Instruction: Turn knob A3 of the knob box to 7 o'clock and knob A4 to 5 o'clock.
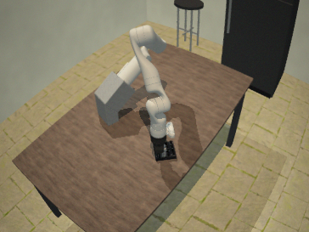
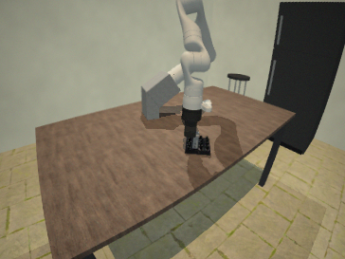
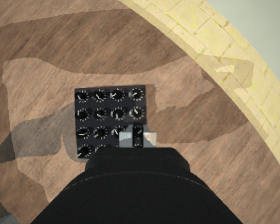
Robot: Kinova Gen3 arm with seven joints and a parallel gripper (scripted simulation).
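Note:
The black knob box (image 1: 171,158) (image 2: 204,153) (image 3: 91,123) stands on the table, its knobs in a four-by-four grid. My gripper (image 1: 162,152) (image 2: 194,144) (image 3: 137,132) points down at it. In the wrist view its two pale fingers stand close on either side of a dark knob (image 3: 138,131), third down in the right-hand column, and are shut on it. By its place this fits A3, with the rear to the right; the printed names and socket cannot be made out. The gripped knob's line is not readable. The bottom right knob, A4 by that reading, is hidden behind the gripper.
Other knobs (image 3: 137,113) (image 3: 117,94) stand close above and left of the fingers in the wrist view. The wooden table's (image 1: 81,154) (image 2: 95,172) near edge lies beyond the box. The arm's grey base (image 1: 111,99) (image 2: 154,101) stands behind; a stool and a black fridge are farther off.

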